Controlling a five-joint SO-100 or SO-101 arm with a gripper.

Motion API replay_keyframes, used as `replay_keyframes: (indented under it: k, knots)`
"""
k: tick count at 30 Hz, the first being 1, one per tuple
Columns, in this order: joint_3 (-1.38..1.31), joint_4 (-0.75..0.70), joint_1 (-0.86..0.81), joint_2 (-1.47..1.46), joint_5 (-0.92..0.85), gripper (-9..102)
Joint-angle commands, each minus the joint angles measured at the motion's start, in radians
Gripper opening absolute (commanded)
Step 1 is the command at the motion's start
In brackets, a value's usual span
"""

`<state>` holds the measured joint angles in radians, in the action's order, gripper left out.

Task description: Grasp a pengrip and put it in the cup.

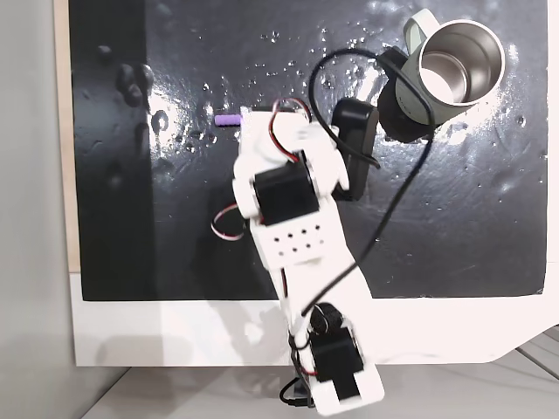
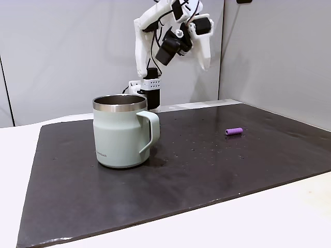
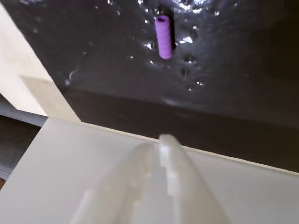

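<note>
A black mat (image 2: 207, 170) covers most of the table; it is wet and shiny, with small water droplets (image 1: 349, 44) spread on it. In a fixed view from the side, the white arm (image 2: 155, 31) stands at the far edge of the mat and reaches high above it, with red and black wires along its body. The gripper (image 2: 202, 51) hangs in the air, well above the mat, and it holds nothing. In the wrist view the white fingers (image 3: 173, 158) lie close one to the other, but they are blurred, so I cannot tell if the jaws are fully pressed together.

The cup (image 2: 124, 132) stands upright on the left part of the mat in this side view, with its handle turned to the right. Its inside is bare steel in a fixed view from above (image 1: 460, 61).

The pengrip (image 2: 234, 132) lies flat on the mat, to the right of the cup and well apart from it. In the view from above it (image 1: 228, 120) lies just left of the white arm. In the wrist view it (image 3: 163, 36) is far from the fingers, among droplets.
</note>
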<state>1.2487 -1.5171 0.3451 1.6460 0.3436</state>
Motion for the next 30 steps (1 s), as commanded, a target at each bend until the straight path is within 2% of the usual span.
replay_keyframes:
  k: [1, 3, 6, 7, 30]
  knots:
    - [-0.193, -0.014, 0.002, -0.141, -0.008, 2]
    - [-0.249, -0.011, 0.008, -0.204, -0.008, 8]
    - [-0.265, -0.011, 0.011, -0.262, 0.034, 24]
    - [-0.268, -0.011, 0.011, -0.282, 0.046, 27]
    - [-0.624, 0.005, 0.071, -0.842, 0.089, 23]
